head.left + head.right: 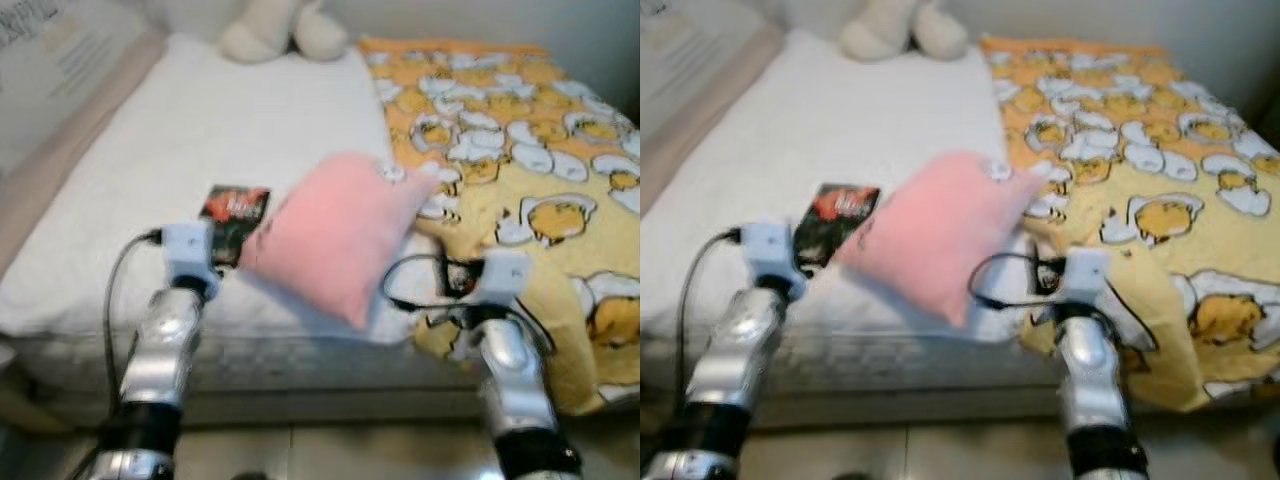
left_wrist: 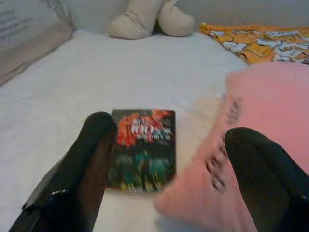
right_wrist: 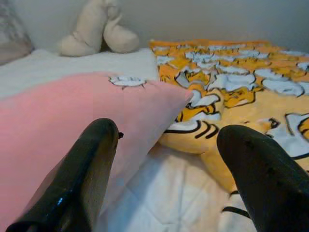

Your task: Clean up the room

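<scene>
A soft pink rectangular cushion (image 1: 338,236) lies tilted on the white quilted bed (image 1: 190,130), near its foot edge, with both silver arms reaching toward it from the floor side. The left pincer (image 2: 164,164) is spread wide, its two long black fingers (image 2: 82,164) apart; the cushion lies beyond one finger, while the other finger stands over bare sheet. Between those fingers, just ahead of them, lies a small dark book with a red and green cover (image 2: 143,147), flat on the sheet and just beside the cushion's edge; whether the two touch cannot be told through the blur.

The right pincer (image 3: 169,169) is likewise spread open, holding nothing. One of its fingers (image 3: 82,174) is over the pink cushion's surface, the other over the yellow blanket printed with white and black cartoon shapes (image 1: 530,170), which covers the bed on the far side of that pincer from the cushion. The cushion's pointed corner rests on the blanket's edge just ahead of the right pincer.

Well beyond both pincers, at the head of the bed against the wall, sits a cream plush toy (image 1: 283,28)
</scene>
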Robot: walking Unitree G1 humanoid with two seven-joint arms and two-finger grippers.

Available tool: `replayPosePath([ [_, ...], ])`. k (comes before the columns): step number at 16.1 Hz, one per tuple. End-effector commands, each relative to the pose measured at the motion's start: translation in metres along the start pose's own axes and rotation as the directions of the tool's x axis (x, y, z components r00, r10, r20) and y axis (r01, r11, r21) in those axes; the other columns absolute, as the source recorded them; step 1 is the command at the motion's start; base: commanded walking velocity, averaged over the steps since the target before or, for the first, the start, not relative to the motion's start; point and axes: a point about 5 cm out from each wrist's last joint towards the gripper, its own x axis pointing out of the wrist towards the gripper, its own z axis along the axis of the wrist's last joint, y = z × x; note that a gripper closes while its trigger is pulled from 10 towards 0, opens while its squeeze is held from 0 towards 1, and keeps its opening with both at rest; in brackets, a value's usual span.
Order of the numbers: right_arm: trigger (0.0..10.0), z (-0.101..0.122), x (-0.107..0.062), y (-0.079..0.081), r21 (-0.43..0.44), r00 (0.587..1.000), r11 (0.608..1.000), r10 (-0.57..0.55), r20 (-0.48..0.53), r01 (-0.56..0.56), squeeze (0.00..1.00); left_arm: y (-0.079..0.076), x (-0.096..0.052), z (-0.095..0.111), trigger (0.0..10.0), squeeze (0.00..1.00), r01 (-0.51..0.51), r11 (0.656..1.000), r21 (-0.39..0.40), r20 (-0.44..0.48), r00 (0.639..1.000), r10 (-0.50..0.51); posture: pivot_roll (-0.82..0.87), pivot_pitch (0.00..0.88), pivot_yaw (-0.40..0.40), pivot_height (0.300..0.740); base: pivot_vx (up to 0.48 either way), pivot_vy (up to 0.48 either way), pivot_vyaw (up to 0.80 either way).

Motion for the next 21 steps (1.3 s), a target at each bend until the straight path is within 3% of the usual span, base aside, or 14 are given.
replayPosePath([
  [1, 10.0, 0.004, -0.001, -0.015, 0.005, 0.999, 0.999, -0.047, 0.016, 0.047, 1.0, -0.011, 0.004, 0.005, 10.0, 0.0, 0.025, 1.0, -0.009, 0.018, 1.0, -0.025, 0.01, 0.0, -0.019, 0.74, 0.469, 0.0, 0.0],
  [7, 10.0, 0.01, -0.001, -0.009, 0.0, 0.999, 1.0, -0.011, 0.051, 0.011, 1.0, -0.01, 0.006, 0.006, 10.0, 0.0, 0.01, 1.0, 0.002, 0.019, 1.0, -0.01, 0.01, 0.0, -0.025, 0.74, 0.467, 0.0, 0.0],
  [8, 10.0, 0.014, 0.001, -0.01, 0.006, 0.998, 1.0, -0.019, 0.058, 0.019, 0.0, -0.012, 0.01, 0.008, 10.0, 0.0, 0.017, 1.0, 0.015, 0.016, 1.0, -0.017, 0.01, 0.0, -0.027, 0.74, 0.0, 0.0, 0.0],
  [10, 10.0, 0.025, 0.002, -0.011, 0.034, 0.995, 0.999, -0.043, 0.085, 0.041, 0.0, -0.016, 0.018, 0.015, 10.0, 0.0, 0.056, 0.998, 0.012, 0.022, 0.998, -0.057, 0.0, 0.0, -0.034, 0.74, 0.0, 0.0, 0.0],
  [12, 10.0, 0.03, 0.001, -0.011, 0.183, 0.997, 0.982, -0.058, 0.057, 0.047, 0.0, -0.013, 0.036, 0.033, 10.0, 0.0, 0.113, 0.993, -0.036, 0.006, 0.994, -0.113, -0.01, 0.0, -0.037, 0.74, 0.0, 0.0, 0.0],
  [15, 10.0, 0.021, -0.003, -0.017, 0.214, 1.0, 0.977, 0.007, -0.024, -0.001, 0.0, -0.004, 0.051, 0.039, 10.0, 0.0, 0.132, 0.984, -0.117, -0.06, 0.988, -0.14, -0.02, 0.0, -0.032, 0.74, 0.0, 0.0, 0.0],
  [17, 10.0, 0.012, -0.008, -0.032, 0.24, 0.988, 0.969, 0.084, -0.132, -0.05, 0.0, 0.001, 0.061, 0.041, 10.0, 0.0, 0.176, 0.971, -0.164, -0.119, 0.973, -0.197, -0.05, 0.0, -0.02, 0.74, 0.0, 0.0, 0.0],
  [19, 10.0, 0.014, -0.011, -0.042, 0.253, 0.976, 0.964, 0.128, -0.178, -0.08, 0.0, 0.006, 0.067, 0.048, 10.0, 0.0, 0.187, 0.97, -0.155, -0.117, 0.972, -0.206, -0.06, 0.0, -0.014, 0.74, 0.0, 0.0, 0.0],
  [21, 10.0, 0.013, -0.016, -0.041, 0.346, 0.951, 0.929, 0.216, -0.22, -0.132, 0.0, -0.002, 0.073, 0.054, 10.0, 0.0, 0.231, 0.957, -0.177, -0.12, 0.96, -0.254, -0.08, 0.0, 0.005, 0.74, 0.0, 0.0, 0.0],
])
